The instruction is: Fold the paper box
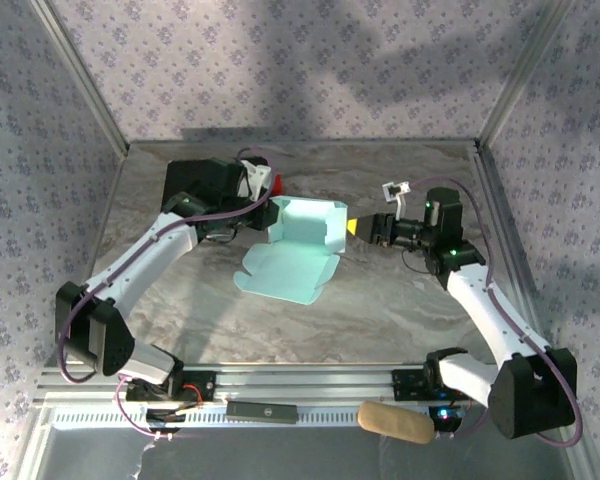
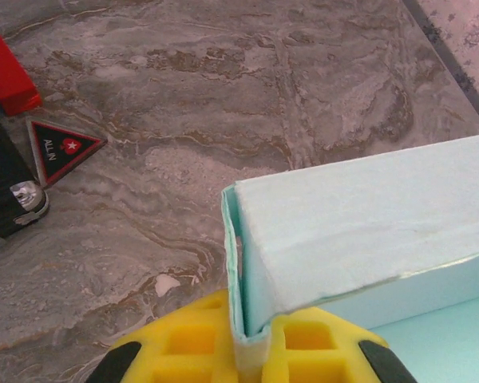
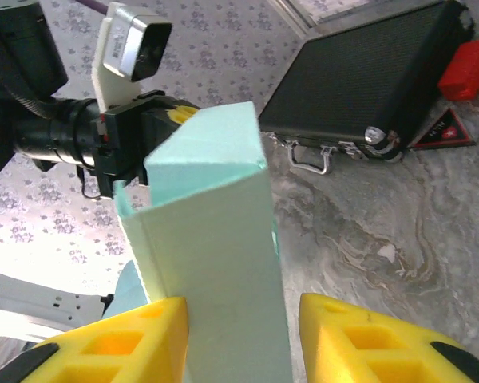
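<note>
The grey-brown marbled table [image 1: 400, 320] has a pale-blue card paper box [image 1: 290, 258] held up above its centre, near flaps open. Far left lie a black ribbed case [image 1: 205, 180], a red block [image 2: 8, 73] and a red-edged black triangle [image 2: 61, 148].

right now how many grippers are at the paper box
2. The left gripper pinches one raised wall of the paper box; the right gripper straddles the opposite side, jaws not clamped.
</note>
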